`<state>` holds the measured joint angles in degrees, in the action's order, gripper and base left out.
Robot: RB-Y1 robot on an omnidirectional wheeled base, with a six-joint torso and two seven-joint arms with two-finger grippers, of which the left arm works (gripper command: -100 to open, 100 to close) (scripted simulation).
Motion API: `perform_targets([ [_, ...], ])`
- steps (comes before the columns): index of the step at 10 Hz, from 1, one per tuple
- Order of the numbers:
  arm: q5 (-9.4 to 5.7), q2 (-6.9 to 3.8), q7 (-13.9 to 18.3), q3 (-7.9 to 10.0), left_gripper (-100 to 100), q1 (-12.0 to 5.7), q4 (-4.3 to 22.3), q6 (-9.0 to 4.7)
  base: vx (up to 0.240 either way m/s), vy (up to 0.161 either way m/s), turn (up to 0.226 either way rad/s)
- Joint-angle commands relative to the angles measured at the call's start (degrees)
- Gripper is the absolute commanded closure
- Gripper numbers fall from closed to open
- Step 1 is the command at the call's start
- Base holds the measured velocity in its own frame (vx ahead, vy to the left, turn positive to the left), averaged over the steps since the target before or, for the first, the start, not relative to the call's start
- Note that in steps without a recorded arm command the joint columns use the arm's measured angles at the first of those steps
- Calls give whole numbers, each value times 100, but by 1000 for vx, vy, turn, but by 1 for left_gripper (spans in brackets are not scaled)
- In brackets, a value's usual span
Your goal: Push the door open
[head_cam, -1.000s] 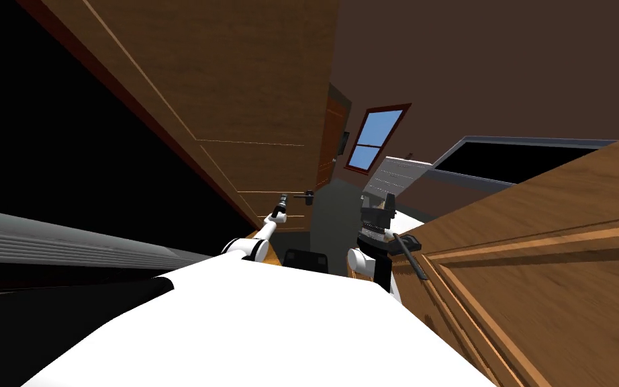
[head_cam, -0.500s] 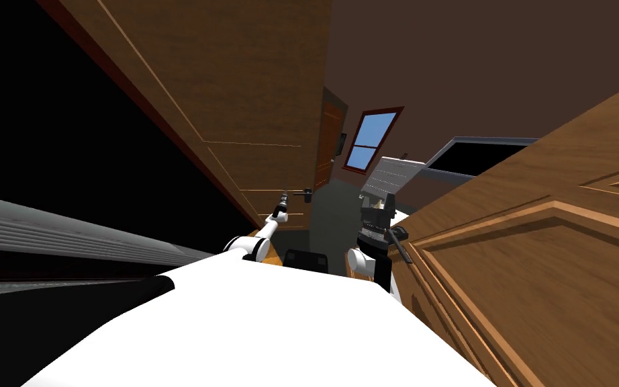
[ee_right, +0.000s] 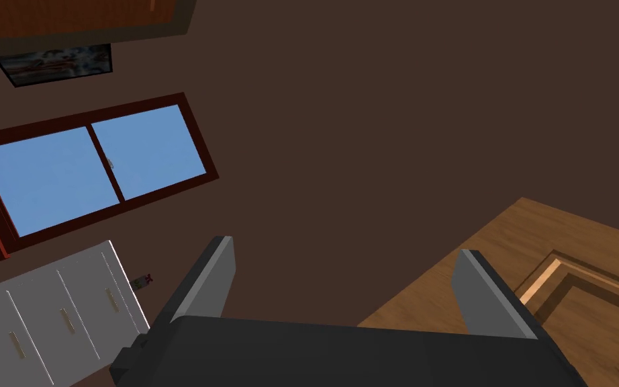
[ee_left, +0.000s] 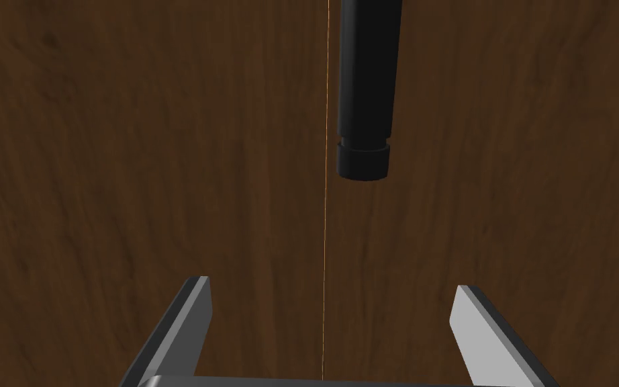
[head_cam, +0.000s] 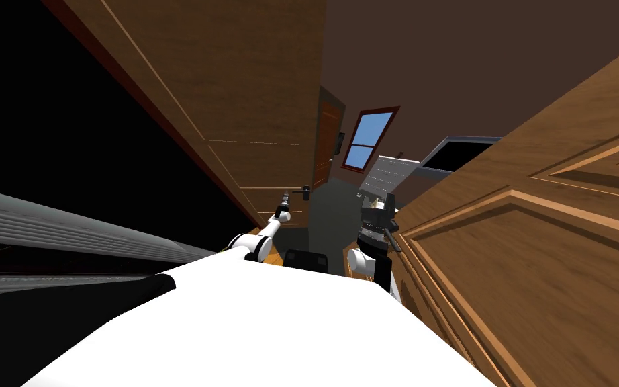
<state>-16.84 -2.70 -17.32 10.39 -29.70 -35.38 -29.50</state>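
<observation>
Left gripper (head_cam: 284, 199) sits at frame centre in the head view, arm stretched toward the brown wood door (head_cam: 248, 101) that runs from upper left to centre, with a black area (head_cam: 66, 134) to its left. The door's black lever handle (head_cam: 305, 191) is just past the gripper tip, slightly up and right. In the left wrist view the fingers (ee_left: 194, 316) are spread wide and hold nothing, facing the door panel square-on. A thin light seam runs down the wood between them. The handle's free end points back toward the gripper and is apart from both fingers; can't tell whether the fingertips touch the wood. Right gripper (head_cam: 383, 205) is raised centre-right in the head view, just beside a second wood door (head_cam: 536, 269) that fills the right of the frame. Its fingers (ee_right: 211, 282) are also wide apart and empty.
</observation>
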Motion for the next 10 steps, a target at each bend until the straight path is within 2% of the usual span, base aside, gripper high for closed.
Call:
perform_targets([
  [1,-269,62,-250,-40,-100,-98,159,-119,-93,-40,-34],
  [5,-857,269,-780,-128,-100,-258,401,-322,-81,-62,-29],
  [7,-1090,379,-991,-164,-100,-321,498,-403,-76,-71,-26],
  [10,-1361,540,-1235,-204,-100,-395,610,-497,-44,-101,-27],
])
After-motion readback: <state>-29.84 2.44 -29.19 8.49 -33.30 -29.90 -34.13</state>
